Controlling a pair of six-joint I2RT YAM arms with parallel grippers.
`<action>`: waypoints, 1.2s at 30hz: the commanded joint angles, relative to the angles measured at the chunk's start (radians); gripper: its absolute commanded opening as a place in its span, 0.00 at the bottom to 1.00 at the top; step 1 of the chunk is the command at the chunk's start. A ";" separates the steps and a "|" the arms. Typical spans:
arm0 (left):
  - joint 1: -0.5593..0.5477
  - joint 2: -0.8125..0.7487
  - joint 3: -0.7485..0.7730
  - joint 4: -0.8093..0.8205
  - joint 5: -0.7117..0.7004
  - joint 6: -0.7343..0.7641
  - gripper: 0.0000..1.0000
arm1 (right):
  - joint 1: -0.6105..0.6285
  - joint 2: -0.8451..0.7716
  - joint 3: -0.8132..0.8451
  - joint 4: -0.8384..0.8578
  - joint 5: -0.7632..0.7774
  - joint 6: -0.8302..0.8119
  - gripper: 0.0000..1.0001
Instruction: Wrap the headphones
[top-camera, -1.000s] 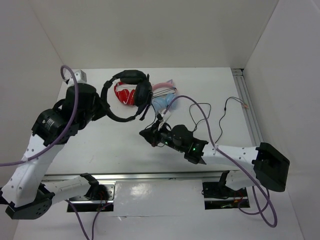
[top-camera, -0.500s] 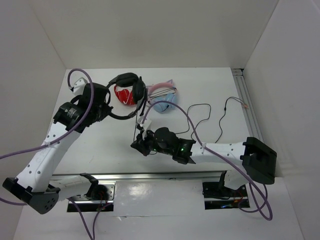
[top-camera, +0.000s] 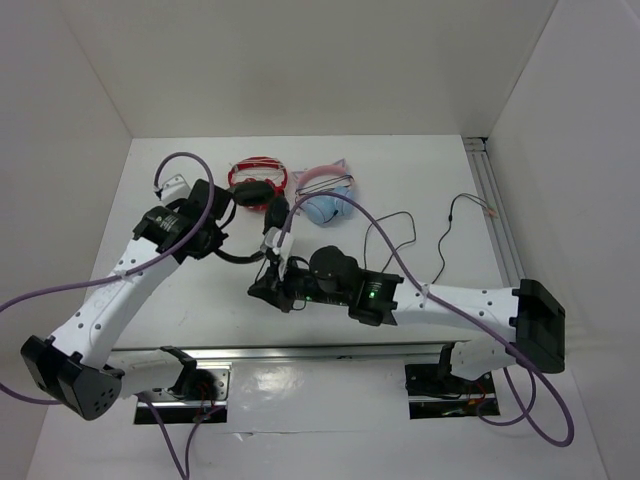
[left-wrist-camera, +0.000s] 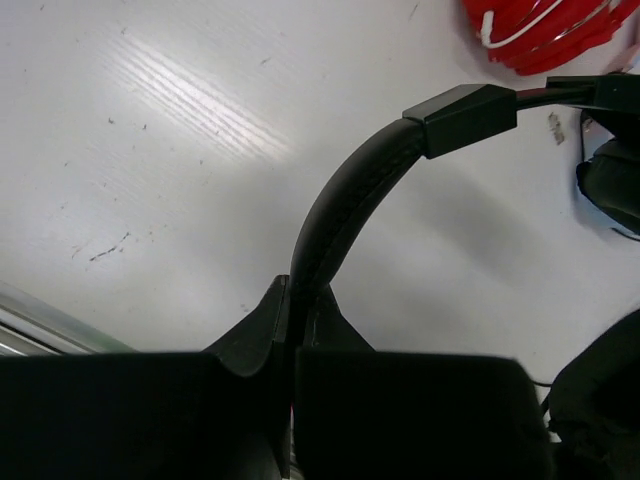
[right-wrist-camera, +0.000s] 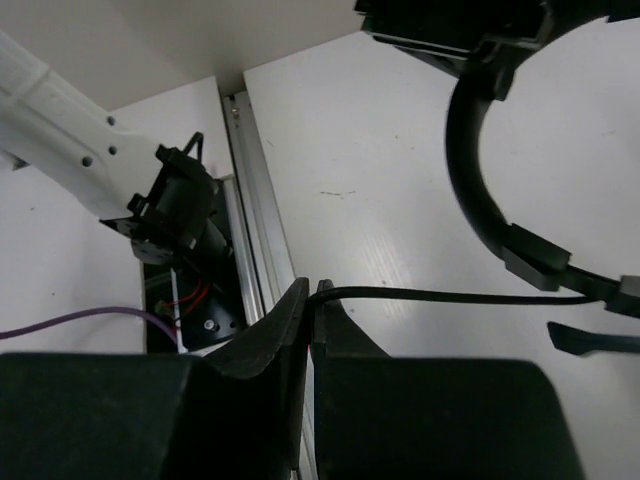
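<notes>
The black headphones (top-camera: 258, 192) hang from my left gripper (top-camera: 222, 245), which is shut on the padded headband (left-wrist-camera: 345, 200) well above the table. One earcup (left-wrist-camera: 615, 180) shows at the right edge of the left wrist view. My right gripper (top-camera: 258, 290) is to the near right of the headset and is shut on the thin black cable (right-wrist-camera: 470, 295), which runs taut from its fingertips toward the headband (right-wrist-camera: 478, 200). The rest of the cable (top-camera: 400, 225) trails loosely to the right across the table.
Red-and-white headphones (top-camera: 262, 165) and light-blue headphones with pink ears (top-camera: 325, 205) lie just behind the black headset. An aluminium rail (top-camera: 495, 200) runs along the table's right edge and another (top-camera: 300, 352) along the near edge. White walls enclose the table.
My left gripper has swung the headphones down and toward the near side. My right gripper has moved left with the cable, and the loose cable has been drawn leftward.
</notes>
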 joint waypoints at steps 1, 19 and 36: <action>0.004 -0.021 -0.011 0.142 -0.021 0.023 0.00 | 0.009 -0.041 0.060 -0.092 0.048 -0.027 0.00; -0.038 -0.020 0.007 0.065 0.032 0.299 0.00 | 0.072 0.010 0.266 -0.457 0.952 -0.164 0.00; -0.131 -0.025 0.013 0.074 0.176 0.454 0.00 | -0.008 -0.013 0.088 -0.131 1.050 -0.294 0.18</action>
